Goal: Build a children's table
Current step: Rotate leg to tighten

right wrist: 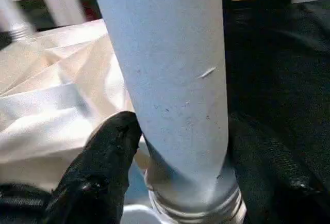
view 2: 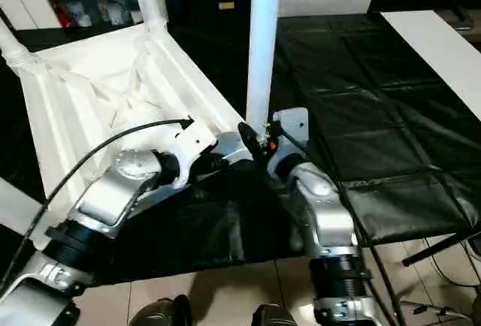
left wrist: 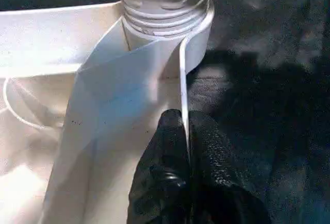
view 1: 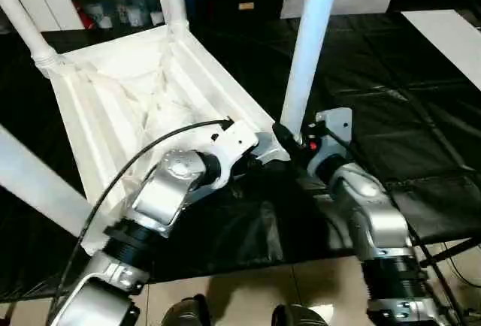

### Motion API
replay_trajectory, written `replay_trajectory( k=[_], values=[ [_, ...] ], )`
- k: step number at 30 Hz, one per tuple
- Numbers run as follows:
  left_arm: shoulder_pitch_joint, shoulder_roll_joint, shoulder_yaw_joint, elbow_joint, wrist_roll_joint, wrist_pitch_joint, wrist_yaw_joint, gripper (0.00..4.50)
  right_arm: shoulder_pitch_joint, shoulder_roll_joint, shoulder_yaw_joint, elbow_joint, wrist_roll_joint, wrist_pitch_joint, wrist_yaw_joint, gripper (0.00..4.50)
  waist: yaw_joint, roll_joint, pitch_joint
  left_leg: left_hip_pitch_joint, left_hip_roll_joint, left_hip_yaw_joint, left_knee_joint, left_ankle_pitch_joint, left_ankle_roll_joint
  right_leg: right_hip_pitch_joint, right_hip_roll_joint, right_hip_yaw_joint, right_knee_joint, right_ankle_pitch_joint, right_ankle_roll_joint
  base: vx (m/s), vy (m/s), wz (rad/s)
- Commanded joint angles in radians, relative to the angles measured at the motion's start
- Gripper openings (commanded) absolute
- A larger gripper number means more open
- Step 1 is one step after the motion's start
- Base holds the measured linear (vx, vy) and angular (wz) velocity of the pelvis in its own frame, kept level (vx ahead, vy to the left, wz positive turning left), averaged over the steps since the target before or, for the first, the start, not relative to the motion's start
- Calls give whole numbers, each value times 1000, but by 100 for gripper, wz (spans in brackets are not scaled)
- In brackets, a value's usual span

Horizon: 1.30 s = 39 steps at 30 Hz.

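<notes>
Upturned white table top (view 1: 128, 101), upright legs (view 1: 308, 48)

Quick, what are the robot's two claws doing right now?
Left gripper: shut, pinching the thin rim of the table top.
Right gripper: fingers either side of the upright leg; grip cannot be told.
</notes>
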Motion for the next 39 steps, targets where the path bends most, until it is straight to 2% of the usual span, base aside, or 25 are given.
replay_trajectory(
  k=[1,6,8,10,12,15,18,20,23,24,27,28,34,37,39],
  values=[
    [18,31,-10,-4,-18,-89,-69,0,5,-60,34,-17,19,-1,136,335,5,-7,-75,29,68,-38,-56,-137,75,39,-88,48,-67,-15,-235,0,0,0],
    [36,102,-19,1,-47,-187,-184,0,-23,-200,57,-9,52,-40,357,379,7,-10,-74,30,70,-36,-53,-140,90,39,-90,49,-67,-30,-244,0,0,0],
    [39,118,-23,2,-54,-211,-213,0,-31,-225,61,-5,59,-48,398,403,9,-10,-75,31,70,-35,-52,-144,91,38,-89,48,-67,-52,-247,0,0,0],
    [39,168,-39,16,-67,-267,-301,0,-52,-299,81,12,68,-64,522,412,13,-13,-75,35,73,-34,-52,-146,89,35,-88,47,-66,-65,-249,0,0,0],
    [38,185,-45,22,-73,-294,-341,0,-59,-324,94,21,69,-76,570,412,19,-9,-78,37,74,-34,-51,-132,90,33,-87,47,-61,-44,-255,0,0,0],
    [33,218,-61,26,-82,-318,-421,0,-82,-354,112,51,80,-76,655,412,28,-13,-81,36,73,-31,-45,-105,109,34,-86,45,-53,3,-272,0,0,0],
    [17,252,-81,48,-73,-349,-480,0,-108,-374,135,87,92,-87,743,412,34,-14,-83,35,73,-30,-43,-103,115,34,-87,43,-50,6,-281,0,0,0],
    [7,260,-83,57,-80,-366,-504,0,-118,-384,151,101,106,-83,802,384,38,-18,-81,35,74,-29,-44,-111,113,33,-87,44,-51,-8,-278,0,0,0],
    [-4,265,-83,60,-90,-367,-525,0,-126,-393,170,111,114,-76,855,364,46,-16,-81,37,76,-29,-44,-114,107,31,-89,44,-50,-24,-278,0,0,0],
    [-6,266,-84,61,-90,-369,-529,0,-127,-395,173,113,115,-74,865,351,48,-19,-82,37,75,-29,-43,-117,105,31,-88,43,-50,-32,-278,0,0,0],
    [-13,269,-89,66,-92,-377,-550,0,-135,-402,193,126,113,-72,906,328,49,-20,-82,35,76,-30,-43,-118,101,31,-90,43,-50,-34,-279,0,0,0],
    [-13,269,-89,66,-92,-377,-552,0,-136,-403,196,128,114,-72,910,306,49,-21,-83,35,76,-30,-43,-111,102,32,-91,43,-48,-27,-281,0,0,0],
    [-18,266,-87,77,-93,-389,-567,0,-147,-406,213,150,112,-75,955,275,52,-18,-84,35,76,-31,-41,-103,107,31,-90,42,-45,-7,-288,0,0,0],
    [-18,266,-87,79,-95,-389,-568,0,-146,-407,216,149,114,-74,963,238,52,-17,-83,35,77,-32,-41,-109,106,31,-90,41,-44,-11,-291,0,0,0],
    [-19,265,-86,81,-94,-388,-567,0,-143,-409,221,148,114,-76,969,238,53,-15,-82,36,77,-32,-41,-118,100,29,-90,42,-46,-19,-292,0,0,0]
  ],
)
